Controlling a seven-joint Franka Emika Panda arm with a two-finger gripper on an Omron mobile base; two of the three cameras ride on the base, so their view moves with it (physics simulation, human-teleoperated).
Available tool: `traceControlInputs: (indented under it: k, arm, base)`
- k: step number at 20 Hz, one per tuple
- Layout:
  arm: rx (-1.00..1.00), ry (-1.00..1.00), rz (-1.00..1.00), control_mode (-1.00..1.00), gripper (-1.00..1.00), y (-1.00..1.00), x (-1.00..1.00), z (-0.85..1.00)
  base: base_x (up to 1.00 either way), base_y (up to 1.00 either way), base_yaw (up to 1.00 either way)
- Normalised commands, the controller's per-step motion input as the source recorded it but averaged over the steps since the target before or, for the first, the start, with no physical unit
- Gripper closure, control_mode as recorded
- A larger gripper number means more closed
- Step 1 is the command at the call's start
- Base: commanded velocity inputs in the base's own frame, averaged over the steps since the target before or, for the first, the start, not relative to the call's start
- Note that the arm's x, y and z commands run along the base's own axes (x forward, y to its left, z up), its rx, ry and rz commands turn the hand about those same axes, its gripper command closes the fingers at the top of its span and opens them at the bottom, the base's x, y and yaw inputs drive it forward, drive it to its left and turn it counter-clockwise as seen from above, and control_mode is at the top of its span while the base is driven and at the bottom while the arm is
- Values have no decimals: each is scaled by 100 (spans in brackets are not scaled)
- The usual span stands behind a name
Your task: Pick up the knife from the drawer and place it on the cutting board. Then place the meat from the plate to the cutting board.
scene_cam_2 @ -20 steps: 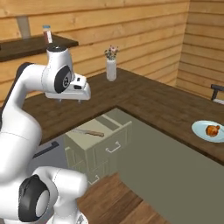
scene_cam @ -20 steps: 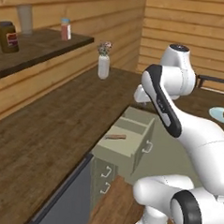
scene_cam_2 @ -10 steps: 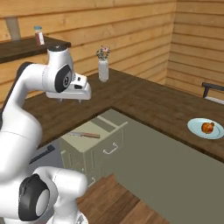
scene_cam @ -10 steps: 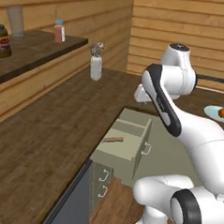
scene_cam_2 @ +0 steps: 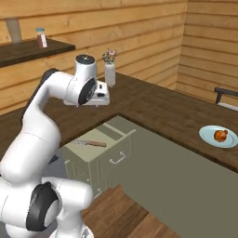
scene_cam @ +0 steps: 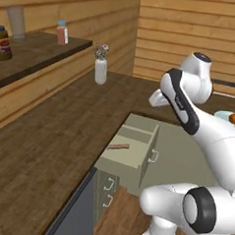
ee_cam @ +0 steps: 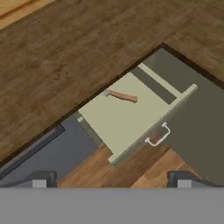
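So your claw is spread wide with nothing in it, hanging high over the pulled-out drawer. The knife lies flat on the drawer floor near the back, wooden handle toward the front panel side. The meat sits on the pale blue plate way off on the wooden tabletop, well apart from the drawer

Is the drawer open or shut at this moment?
Open. The drawer is pulled out from the counter, its beige floor exposed, with the knife lying inside.
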Motion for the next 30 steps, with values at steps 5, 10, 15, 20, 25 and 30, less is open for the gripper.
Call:
traceControlInputs:
  k: [5,10,15,20,25,30]
  arm:
    - [9,-33,74,-100,-100,-68,24,-87]
    - [10,-28,36,-100,-100,-2,6,-94]
    - [-1,-15,20,-100,-100,1,25,-93]
    - [2,-3,9,-100,-100,9,63,-53]
    - [0,5,0,-100,-100,17,58,-19]
    - [0,13,0,-100,-100,10,59,-30]
  base:
    - [0,0,0]
    - [0,0,0]
    - [0,0,0]
    - [0,0,0]
    - [0,0,0]
    - [0,0,0]
